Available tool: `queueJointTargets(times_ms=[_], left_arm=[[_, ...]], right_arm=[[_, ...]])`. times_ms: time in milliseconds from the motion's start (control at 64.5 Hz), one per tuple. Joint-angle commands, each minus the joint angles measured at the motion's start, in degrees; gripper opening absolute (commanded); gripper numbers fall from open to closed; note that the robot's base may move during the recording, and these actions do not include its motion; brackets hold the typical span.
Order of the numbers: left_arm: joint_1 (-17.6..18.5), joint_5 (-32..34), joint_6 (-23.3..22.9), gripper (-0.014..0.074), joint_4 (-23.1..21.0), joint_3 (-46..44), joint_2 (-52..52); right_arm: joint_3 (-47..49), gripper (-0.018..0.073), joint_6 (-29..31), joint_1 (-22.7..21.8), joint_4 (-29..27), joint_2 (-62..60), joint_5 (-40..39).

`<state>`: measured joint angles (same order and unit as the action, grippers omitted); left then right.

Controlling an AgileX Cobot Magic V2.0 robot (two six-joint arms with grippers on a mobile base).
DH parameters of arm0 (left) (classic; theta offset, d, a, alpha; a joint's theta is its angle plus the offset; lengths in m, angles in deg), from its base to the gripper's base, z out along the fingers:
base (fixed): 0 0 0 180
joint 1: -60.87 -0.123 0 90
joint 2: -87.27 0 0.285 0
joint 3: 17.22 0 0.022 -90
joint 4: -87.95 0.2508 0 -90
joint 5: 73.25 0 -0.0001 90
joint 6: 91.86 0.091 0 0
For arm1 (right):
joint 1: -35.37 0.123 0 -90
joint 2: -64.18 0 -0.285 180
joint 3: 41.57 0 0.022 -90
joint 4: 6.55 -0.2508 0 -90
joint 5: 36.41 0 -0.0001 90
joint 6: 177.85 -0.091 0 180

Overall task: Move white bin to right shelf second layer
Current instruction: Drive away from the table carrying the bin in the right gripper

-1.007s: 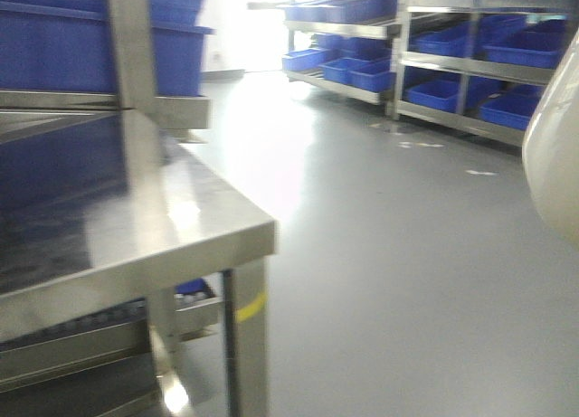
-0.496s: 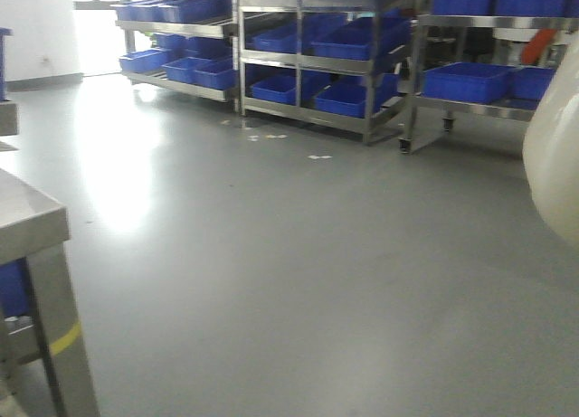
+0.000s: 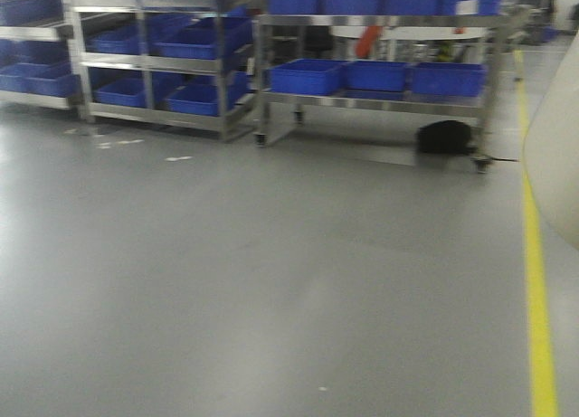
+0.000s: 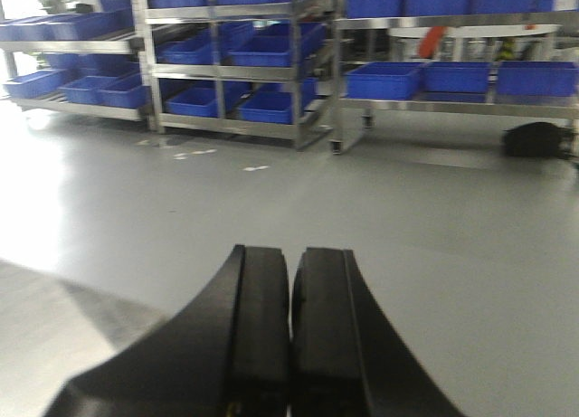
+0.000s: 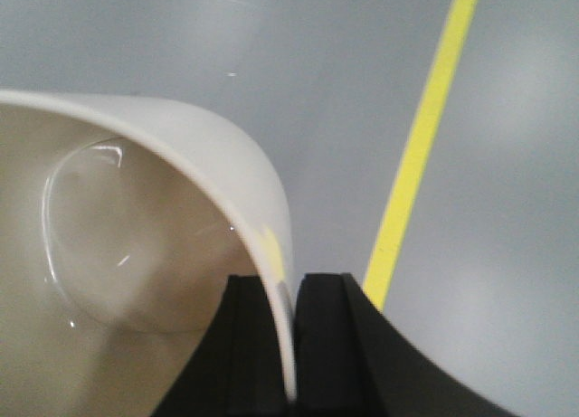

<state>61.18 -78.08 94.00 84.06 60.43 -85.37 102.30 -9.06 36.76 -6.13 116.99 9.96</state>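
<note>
1. My left gripper [image 4: 291, 259]: pads pressed together, nothing between them. Grey floor [image 4: 434, 227] below it, and steel racks [image 4: 330, 69] loaded with blue crates [image 4: 384, 78] well ahead.
2. I can't pick out the roller-rail level from here. The rack shelves ahead are blurred and mostly covered by crates.
3. My right gripper [image 5: 288, 290]: pinching the white bin [image 5: 154, 236] at its rim, one finger inside the wall and one outside. The bin hangs off the floor to the gripper's left, mouth tipped toward the wrist camera. The front view shows it only as a cream bulge at the right edge [image 3: 554, 155].
4. Handling, my read:
   - It looks empty and thin-walled, so probably light.
   - The plastic is glossy, so likely slippery in the pads.
   - The wall probably flexes under a one-sided pinch.
   - A single-point rim grip lets it pivot or swing.
   - The safest hold is deep on a straight stretch of rim, not on the rounded corner.
5. Right of that gripper: a yellow floor line [image 5: 421, 146] on the floor below, running away from the outer finger.
</note>
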Motion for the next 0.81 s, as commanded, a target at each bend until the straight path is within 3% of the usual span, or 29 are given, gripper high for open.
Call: queueJointTargets(times_ms=[0, 790], left_arm=[[0.20, 4.82, -0.15, 0.0085, -0.35, 2.11, -0.80], [0.20, 4.82, -0.15, 0.0085, -0.35, 2.11, -0.80]], right_arm=[[1.72, 0.0077, 0.33, -0.23, 0.33, -0.48, -3.92], [1.72, 0.0077, 0.33, -0.23, 0.33, -0.48, -3.66]])
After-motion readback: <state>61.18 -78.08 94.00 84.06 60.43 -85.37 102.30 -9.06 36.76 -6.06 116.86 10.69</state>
